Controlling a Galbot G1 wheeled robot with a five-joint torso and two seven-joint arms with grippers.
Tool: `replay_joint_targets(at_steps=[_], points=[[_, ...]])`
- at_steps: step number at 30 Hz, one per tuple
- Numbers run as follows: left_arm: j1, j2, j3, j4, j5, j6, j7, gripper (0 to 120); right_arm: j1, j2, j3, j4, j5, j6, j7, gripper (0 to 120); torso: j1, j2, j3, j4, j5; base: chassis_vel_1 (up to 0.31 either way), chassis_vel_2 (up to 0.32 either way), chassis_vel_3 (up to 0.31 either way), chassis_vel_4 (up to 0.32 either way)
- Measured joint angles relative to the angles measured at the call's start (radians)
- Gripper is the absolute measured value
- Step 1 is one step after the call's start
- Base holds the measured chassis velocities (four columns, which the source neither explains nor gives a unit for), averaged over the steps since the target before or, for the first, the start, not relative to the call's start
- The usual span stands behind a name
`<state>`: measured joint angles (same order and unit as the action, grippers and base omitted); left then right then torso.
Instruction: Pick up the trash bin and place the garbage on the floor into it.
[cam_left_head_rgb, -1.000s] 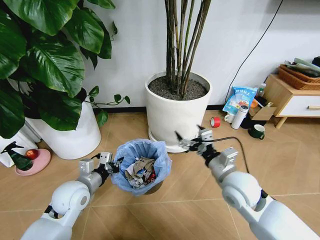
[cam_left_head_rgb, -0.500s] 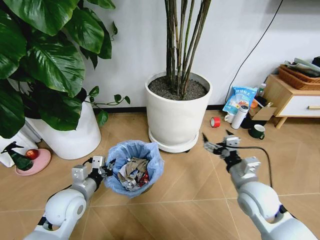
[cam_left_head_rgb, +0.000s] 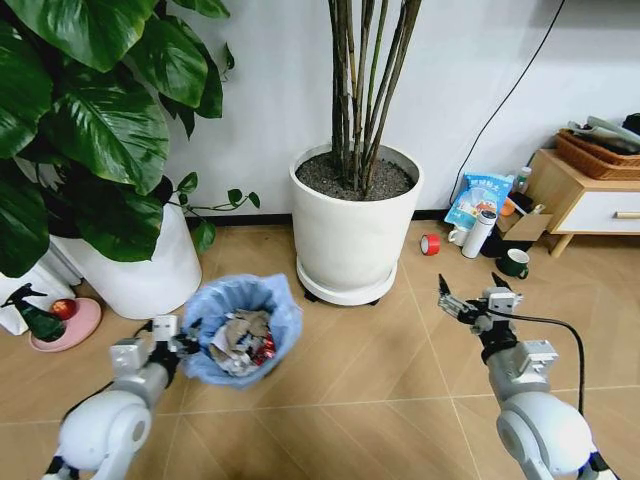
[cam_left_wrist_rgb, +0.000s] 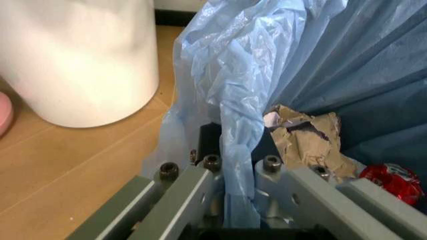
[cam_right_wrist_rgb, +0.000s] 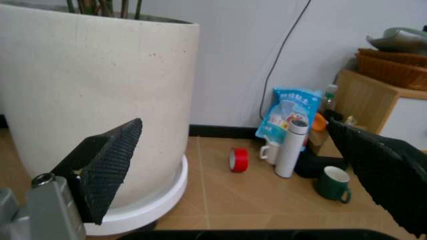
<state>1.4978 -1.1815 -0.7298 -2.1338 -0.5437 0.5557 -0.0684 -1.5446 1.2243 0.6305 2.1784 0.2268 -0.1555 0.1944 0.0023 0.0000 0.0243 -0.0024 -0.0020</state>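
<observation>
The trash bin (cam_left_head_rgb: 243, 325), lined with a crinkly light-blue bag, hangs tilted just above the floor (cam_left_head_rgb: 370, 365) at the lower left. My left gripper (cam_left_head_rgb: 182, 340) is shut on its left rim; in the left wrist view its fingers (cam_left_wrist_rgb: 193, 192) clamp the bag's folded edge (cam_left_wrist_rgb: 247, 85). Garbage (cam_left_head_rgb: 238, 345) lies inside the bin: crumpled brown paper (cam_left_wrist_rgb: 308, 142) and a red wrapper (cam_left_wrist_rgb: 393, 180). My right gripper (cam_left_head_rgb: 468, 292) hovers open and empty over bare floor at the right, its jaws spread wide (cam_right_wrist_rgb: 233, 125).
A big white pot (cam_left_head_rgb: 355, 230) stands behind the bin, and another (cam_left_head_rgb: 150, 270) stands to the left. At the right wall are a red tape roll (cam_left_head_rgb: 430, 243), a white flask (cam_left_head_rgb: 480, 232), a green mug (cam_left_head_rgb: 515, 263) and a wooden cabinet (cam_left_head_rgb: 585, 200). A spray bottle (cam_left_head_rgb: 35, 315) stands far left.
My left gripper has carried the bin left. My right gripper has swung from beside the bin out to the right, still open and empty.
</observation>
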Motion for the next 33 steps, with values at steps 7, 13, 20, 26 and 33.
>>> replay_joint_targets(at_steps=[7,13,20,26,33], points=[[0.018,-0.022,0.018,-0.028,0.014,0.002,0.004,0,-0.03,0.026,-0.002,0.008,-0.044,-0.002,-0.001,100,0.0,0.0,0.0,-0.0003,0.0,0.0,0.0,0.0,0.0],[0.017,-0.03,0.046,-0.026,0.029,0.002,0.008,0,-0.053,0.036,-0.007,0.021,-0.063,0.001,-0.001,100,0.0,0.0,0.0,-0.0003,0.0001,0.0,0.0,0.0,0.0],[0.017,-0.036,0.053,-0.025,0.033,0.002,0.011,0,-0.062,0.041,-0.021,0.024,-0.075,0.002,-0.001,100,0.0,0.0,0.0,-0.0002,0.0001,0.0,0.0,0.0,0.0],[0.021,-0.039,0.053,-0.03,0.033,0.002,0.017,0,-0.062,0.041,-0.038,0.024,-0.082,0.002,-0.001,100,0.0,0.0,0.0,-0.0001,0.0001,0.0,0.0,0.0,0.0],[0.019,-0.037,0.053,-0.032,0.029,0.003,0.018,0,-0.073,0.04,-0.04,0.026,-0.085,0.005,0.0,100,0.0,0.0,0.0,-0.0002,0.0001,0.069,0.035,-0.067,-0.043]])
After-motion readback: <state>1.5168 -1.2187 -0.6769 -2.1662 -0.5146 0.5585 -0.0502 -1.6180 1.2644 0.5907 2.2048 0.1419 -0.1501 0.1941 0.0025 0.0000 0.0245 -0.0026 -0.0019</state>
